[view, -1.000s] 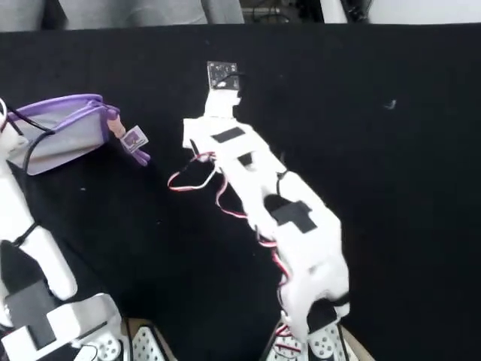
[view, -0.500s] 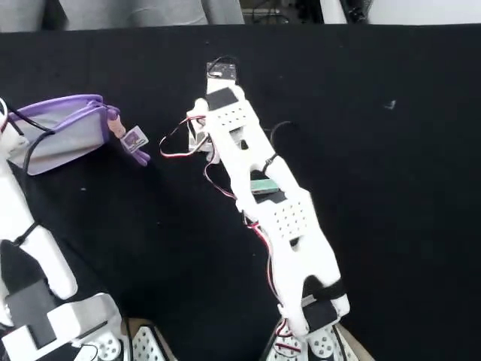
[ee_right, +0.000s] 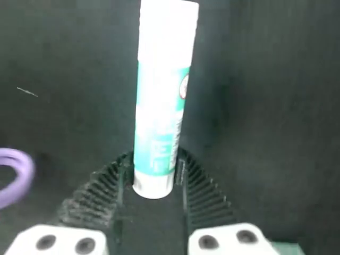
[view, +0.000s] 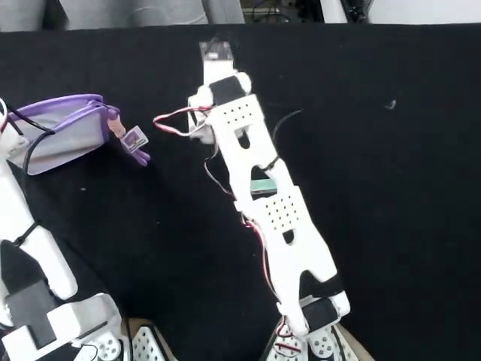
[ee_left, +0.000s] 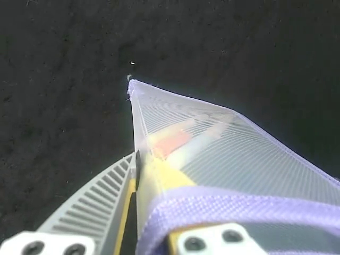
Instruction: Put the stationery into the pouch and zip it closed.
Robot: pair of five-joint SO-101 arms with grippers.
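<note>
A mesh pouch (view: pixel 56 129) with purple trim lies at the table's left side, its zip pull and small tag (view: pixel 134 141) sticking out toward the middle. My left gripper (ee_left: pixel 140 160) is shut on the pouch (ee_left: pixel 228 159) at its edge, and orange and yellow stationery (ee_left: pixel 171 143) shows through the mesh. My right arm stretches from the front toward the back of the table, with its gripper (view: pixel 214 54) near the far edge. That right gripper (ee_right: pixel 153 162) is shut on a white glue stick (ee_right: pixel 160 90) with a teal label, which points away from the wrist.
The black tabletop (view: pixel 391 188) spreads wide to the right of the right arm. Both arm bases (view: pixel 68 323) stand at the front edge. A blurred purple loop (ee_right: pixel 11 174) shows beside the right gripper. Red and white wires (view: pixel 174 119) hang off the right arm.
My right arm has risen a little near the back of the table, its wrist turning and its gripper closing. The left arm and the pouch have stayed put.
</note>
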